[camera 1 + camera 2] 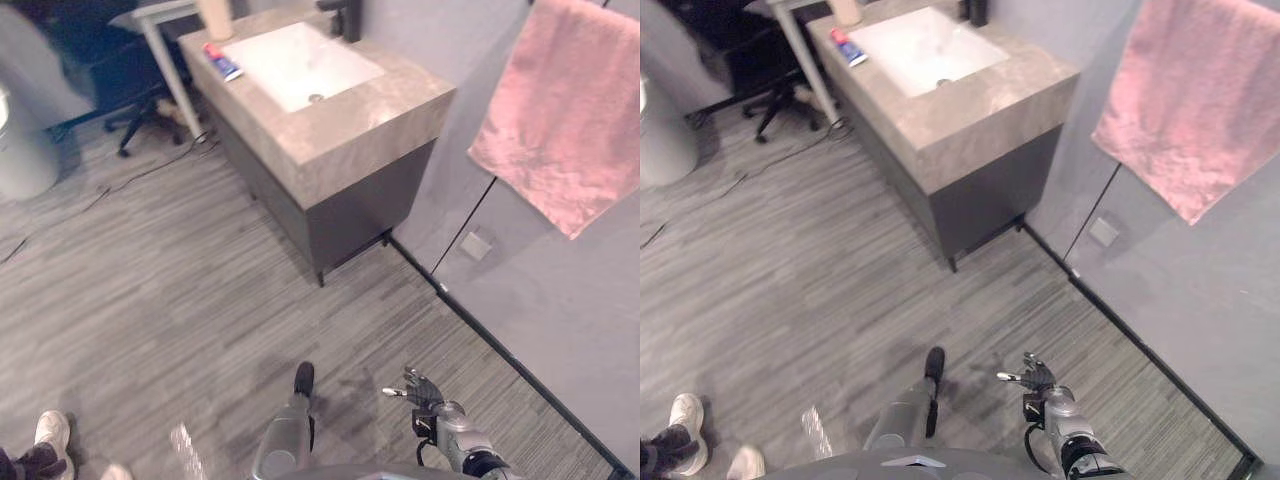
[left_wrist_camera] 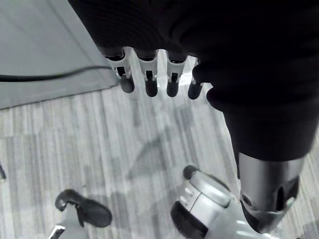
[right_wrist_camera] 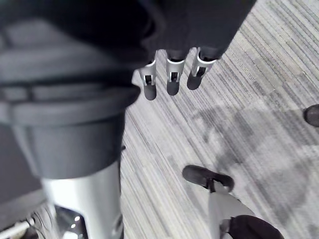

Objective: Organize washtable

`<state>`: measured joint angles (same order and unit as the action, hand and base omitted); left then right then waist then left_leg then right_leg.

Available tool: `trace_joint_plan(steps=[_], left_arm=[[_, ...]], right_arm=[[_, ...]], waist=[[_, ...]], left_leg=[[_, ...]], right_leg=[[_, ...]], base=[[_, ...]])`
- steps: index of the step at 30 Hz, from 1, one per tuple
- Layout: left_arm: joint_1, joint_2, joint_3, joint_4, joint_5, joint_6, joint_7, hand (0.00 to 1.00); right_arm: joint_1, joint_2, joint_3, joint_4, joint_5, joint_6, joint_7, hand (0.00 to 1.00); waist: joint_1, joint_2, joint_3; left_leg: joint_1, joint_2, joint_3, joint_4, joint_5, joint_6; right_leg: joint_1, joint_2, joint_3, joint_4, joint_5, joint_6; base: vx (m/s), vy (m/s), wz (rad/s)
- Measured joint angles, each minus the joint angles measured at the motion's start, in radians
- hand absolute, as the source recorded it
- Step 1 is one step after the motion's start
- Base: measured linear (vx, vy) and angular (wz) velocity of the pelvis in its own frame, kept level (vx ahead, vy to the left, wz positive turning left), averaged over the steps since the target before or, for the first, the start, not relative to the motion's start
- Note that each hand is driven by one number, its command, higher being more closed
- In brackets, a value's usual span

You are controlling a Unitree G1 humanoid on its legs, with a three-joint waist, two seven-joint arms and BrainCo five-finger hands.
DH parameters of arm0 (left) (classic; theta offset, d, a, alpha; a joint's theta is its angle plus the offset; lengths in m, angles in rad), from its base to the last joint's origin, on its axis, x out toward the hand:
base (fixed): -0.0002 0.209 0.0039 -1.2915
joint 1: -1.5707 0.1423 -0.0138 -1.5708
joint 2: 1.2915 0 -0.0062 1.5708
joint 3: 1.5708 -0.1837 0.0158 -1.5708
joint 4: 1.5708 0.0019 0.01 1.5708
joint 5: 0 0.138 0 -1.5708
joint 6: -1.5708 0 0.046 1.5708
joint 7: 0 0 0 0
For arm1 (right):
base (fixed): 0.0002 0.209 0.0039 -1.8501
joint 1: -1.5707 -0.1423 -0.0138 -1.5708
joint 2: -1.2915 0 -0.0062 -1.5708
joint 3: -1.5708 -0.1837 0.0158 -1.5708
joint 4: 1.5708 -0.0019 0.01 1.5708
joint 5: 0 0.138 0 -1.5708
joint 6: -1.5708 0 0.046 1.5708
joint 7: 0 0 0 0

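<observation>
The washtable (image 1: 355,125) has a beige stone top on a dark cabinet and stands against the grey wall, far ahead of me. A white sink basin (image 1: 300,62) is set into the top, with a black faucet (image 1: 345,15) behind it. To the left of the basin lies a red and blue tube (image 1: 222,62), and a beige cup (image 1: 215,14) stands beyond it. My left hand (image 1: 303,380) hangs low over the floor, its fingers (image 2: 148,79) straight and holding nothing. My right hand (image 1: 425,392) hangs beside it, its fingers (image 3: 172,77) relaxed and holding nothing.
A pink towel (image 1: 570,110) hangs on the wall to the right of the washtable. A black office chair (image 1: 135,85) and a white table leg (image 1: 165,70) stand at its left end. A pale bin (image 1: 20,140) is at far left. A person's shoes (image 1: 50,435) are at lower left.
</observation>
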<state>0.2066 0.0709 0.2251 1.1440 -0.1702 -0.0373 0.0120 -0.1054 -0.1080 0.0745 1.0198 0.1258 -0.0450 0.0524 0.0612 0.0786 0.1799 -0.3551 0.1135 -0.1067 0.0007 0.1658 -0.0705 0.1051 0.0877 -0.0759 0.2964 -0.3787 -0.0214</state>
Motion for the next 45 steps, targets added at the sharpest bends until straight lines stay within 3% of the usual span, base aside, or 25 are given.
trace_joint_plan(steps=[1, 3, 6, 8, 9, 10, 12, 13, 15, 17, 19, 23, 32, 34, 36, 37, 38, 39, 40, 41, 42, 43, 44, 45], left_arm=[[-0.015, -0.009, 0.001, -0.011, -0.008, -0.005, 0.002, 0.00], [-0.003, -0.008, 0.004, -0.017, -0.006, -0.007, 0.004, 0.00], [-0.004, -0.013, 0.004, -0.018, 0.005, -0.006, 0.018, 0.00], [-0.004, -0.014, 0.013, -0.017, 0.024, -0.005, 0.020, 0.00], [-0.008, -0.010, 0.014, -0.017, 0.031, -0.005, 0.020, 0.00], [-0.013, -0.009, 0.025, -0.014, 0.031, -0.003, 0.026, 0.00], [-0.018, -0.008, 0.048, -0.017, 0.031, -0.004, 0.031, 0.00], [-0.028, -0.009, 0.047, -0.019, 0.031, -0.005, 0.029, 0.00], [-0.054, 0.018, 0.027, -0.028, 0.032, -0.007, 0.027, 0.00], [-0.059, 0.048, -0.012, -0.048, 0.032, -0.008, 0.022, 0.00], [-0.058, 0.054, -0.030, -0.047, 0.031, -0.010, 0.018, 0.00], [-0.059, 0.048, -0.037, -0.044, 0.032, -0.015, 0.016, 0.00], [-0.065, 0.046, -0.039, -0.008, 0.031, -0.016, 0.018, 0.00], [-0.066, 0.051, -0.038, -0.008, 0.031, -0.017, 0.018, 0.00], [-0.065, 0.071, -0.070, -0.012, 0.032, -0.015, -0.045, 0.00], [-0.061, 0.072, -0.077, -0.024, 0.031, -0.017, -0.053, 0.00], [-0.055, 0.079, -0.073, -0.035, 0.028, -0.020, -0.046, 0.00], [-0.058, 0.074, -0.072, -0.035, 0.024, -0.025, -0.038, 0.00], [-0.072, 0.065, -0.058, -0.034, 0.016, -0.029, -0.014, 0.00], [-0.086, 0.063, -0.043, -0.012, 0.001, -0.021, 0.007, 0.00], [-0.093, 0.061, -0.034, -0.001, -0.002, -0.018, 0.011, 0.00], [-0.105, 0.063, -0.028, 0.015, -0.002, -0.014, 0.015, 0.00], [-0.118, 0.070, -0.017, 0.031, 0.003, -0.012, 0.014, 0.00], [-0.127, 0.072, -0.010, 0.033, 0.003, -0.008, 0.014, 0.00]], right_arm=[[0.006, 0.000, 0.000, 0.008, -0.005, 0.002, -0.001, 0.00], [0.022, 0.002, -0.001, 0.036, -0.041, 0.005, -0.004, 0.00], [0.023, -0.015, -0.014, 0.056, -0.066, 0.009, -0.010, 0.00], [0.024, -0.020, -0.032, 0.082, -0.070, 0.010, -0.010, 0.00], [0.039, -0.019, -0.062, 0.093, -0.070, 0.013, -0.010, 0.00], [0.059, -0.015, -0.097, 0.093, -0.077, 0.013, -0.010, 0.00], [0.078, -0.014, -0.166, 0.093, -0.079, 0.013, -0.011, 0.00], [0.086, -0.015, -0.204, 0.094, -0.082, 0.013, -0.011, 0.00], [0.095, 0.006, -0.277, 0.118, -0.113, 0.013, -0.014, 0.00], [0.108, 0.029, -0.331, 0.132, -0.128, 0.025, -0.017, 0.00], [0.115, 0.040, -0.366, 0.131, -0.144, 0.033, -0.025, 0.00], [0.119, 0.048, -0.392, 0.129, -0.145, 0.034, -0.031, 0.00], [0.090, 0.047, -0.376, 0.160, -0.146, 0.033, -0.031, 0.00], [0.091, 0.049, -0.377, 0.160, -0.145, 0.032, -0.032, 0.00], [0.105, 0.053, -0.378, 0.159, -0.141, 0.032, -0.036, 0.00], [0.110, 0.055, -0.379, 0.156, -0.135, 0.028, -0.037, 0.00], [0.109, 0.056, -0.381, 0.140, -0.107, 0.017, -0.035, 0.00], [0.108, 0.056, -0.382, 0.127, -0.104, 0.007, -0.036, 0.00], [0.097, 0.050, -0.382, 0.120, -0.101, -0.002, -0.043, 0.00], [0.096, 0.050, -0.381, 0.121, -0.093, -0.004, -0.041, 0.00], [0.096, 0.049, -0.386, 0.121, -0.073, -0.010, -0.040, 0.00], [0.092, 0.048, -0.411, 0.121, -0.051, -0.017, -0.036, 0.00], [0.098, 0.046, -0.447, 0.126, -0.036, -0.016, -0.034, 0.00], [0.106, 0.047, -0.473, 0.133, -0.036, -0.015, -0.034, 0.00]], waist=[[0.002, -0.006, 0.016], [0.005, -0.037, 0.026], [-0.005, -0.043, 0.013], [-0.008, -0.043, 0.013], [-0.013, -0.044, 0.012], [-0.022, -0.044, 0.012], [-0.035, -0.041, 0.007], [-0.043, -0.030, -0.004], [-0.053, -0.061, -0.034], [-0.055, -0.096, -0.055], [-0.054, -0.106, -0.063], [-0.053, -0.102, -0.080], [-0.049, -0.097, -0.090], [-0.049, -0.106, -0.086], [-0.049, -0.134, -0.099], [-0.048, -0.140, -0.091], [-0.048, -0.142, -0.080], [-0.050, -0.138, -0.074], [-0.050, -0.126, -0.051], [-0.051, -0.127, -0.048], [-0.055, -0.125, -0.044], [-0.065, -0.125, -0.032], [-0.082, -0.134, -0.025], [-0.088, -0.141, -0.020]], left_leg=[[0.001, 0.011, 0.059, -0.005, -0.052, -0.004], [0.034, -0.004, 0.223, 0.031, -0.036, 0.017], [0.054, -0.023, 0.268, 0.196, -0.057, 0.031], [0.111, -0.018, 0.266, 0.295, -0.127, 0.030], [0.168, -0.015, 0.270, 0.319, -0.204, 0.023], [0.226, -0.007, 0.287, 0.319, -0.255, 0.010], [0.308, 0.001, 0.314, 0.219, -0.277, -0.007], [0.338, -0.002, 0.317, 0.127, -0.266, -0.023], [0.368, -0.040, 0.286, -0.008, -0.201, -0.012], [0.370, -0.073, 0.265, -0.051, -0.173, 0.015], [0.390, -0.096, 0.263, -0.071, -0.165, 0.028], [0.405, -0.139, 0.261, -0.095, -0.155, 0.053], [0.393, -0.168, 0.200, -0.106, -0.146, 0.074], [0.382, -0.183, 0.173, -0.106, -0.163, 0.096], [0.389, -0.215, 0.159, -0.089, -0.185, 0.118], [0.394, -0.216, 0.149, -0.061, -0.204, 0.126], [0.388, -0.210, 0.116, -0.012, -0.240, 0.135], [0.393, -0.204, 0.101, 0.012, -0.257, 0.141], [0.423, -0.176, 0.089, 0.042, -0.288, 0.154], [0.431, -0.147, 0.081, 0.056, -0.319, 0.144], [0.438, -0.134, 0.075, 0.055, -0.330, 0.135], [0.451, -0.110, 0.071, 0.036, -0.341, 0.119], [0.473, -0.103, 0.061, 0.011, -0.347, 0.109], [0.484, -0.104, 0.049, 0.001, -0.351, 0.103]], right_leg=[[0.002, -0.008, -0.046, -0.005, 0.016, -0.024], [-0.018, -0.064, -0.115, -0.008, 0.043, -0.047], [-0.073, -0.117, -0.158, -0.060, 0.112, -0.037], [-0.090, -0.135, -0.178, -0.110, 0.170, -0.028], [-0.089, -0.149, -0.209, -0.134, 0.199, -0.023], [-0.090, -0.161, -0.241, -0.145, 0.213, -0.012], [-0.090, -0.174, -0.285, -0.149, 0.227, 0.010], [-0.091, -0.172, -0.308, -0.156, 0.236, 0.024], [-0.094, -0.187, -0.343, -0.196, 0.273, 0.050], [-0.092, -0.210, -0.359, -0.217, 0.291, 0.072], [-0.081, -0.231, -0.359, -0.219, 0.300, 0.087], [-0.067, -0.259, -0.352, -0.242, 0.325, 0.120], [-0.044, -0.273, -0.397, -0.268, 0.325, 0.132], [-0.048, -0.307, -0.437, -0.214, 0.272, 0.158], [-0.065, -0.379, -0.474, -0.076, 0.197, 0.223], [-0.084, -0.409, -0.458, 0.040, 0.196, 0.219], [-0.169, -0.441, -0.388, 0.266, 0.220, 0.142], [-0.220, -0.450, -0.346, 0.389, 0.256, 0.094], [-0.310, -0.436, -0.254, 0.537, 0.233, 0.073], [-0.379, -0.388, -0.225, 0.532, 0.173, 0.070], [-0.405, -0.365, -0.228, 0.492, 0.170, 0.070], [-0.438, -0.321, -0.252, 0.330, 0.189, 0.099], [-0.441, -0.306, -0.270, 0.109, 0.250, 0.119], [-0.442, -0.307, -0.267, 0.012, 0.289, 0.129]], base=[[-0.36, -0.082, 1.07], [-0.41, -0.022, 0.83], [-0.28, 0.067, 0.71], [0.17, 0.016, 0.48], [0.35, 0.004, 0.67], [0.33, 0.035, 0.73], [0.16, 0.139, 0.76], [0.07, 0.266, 0.89], [0.01, 0.257, 0.71], [0.02, 0.200, 0.38], [0.04, 0.182, 0.07], [0.02, 0.155, 0.03], [0.00, 0.042, 0.19], [0.05, 0.045, 0.61], [0.15, 0.041, 0.74], [0.10, 0.041, 0.60], [0.05, 0.047, 0.58], [-0.08, 0.066, 0.51], [-0.19, 0.027, 0.27], [-0.27, 0.009, 0.15], [-0.39, 0.010, 0.07], [-0.44, 0.036, 0.24], [-0.42, 0.045, 0.39], [-0.26, -0.001, 0.71]])
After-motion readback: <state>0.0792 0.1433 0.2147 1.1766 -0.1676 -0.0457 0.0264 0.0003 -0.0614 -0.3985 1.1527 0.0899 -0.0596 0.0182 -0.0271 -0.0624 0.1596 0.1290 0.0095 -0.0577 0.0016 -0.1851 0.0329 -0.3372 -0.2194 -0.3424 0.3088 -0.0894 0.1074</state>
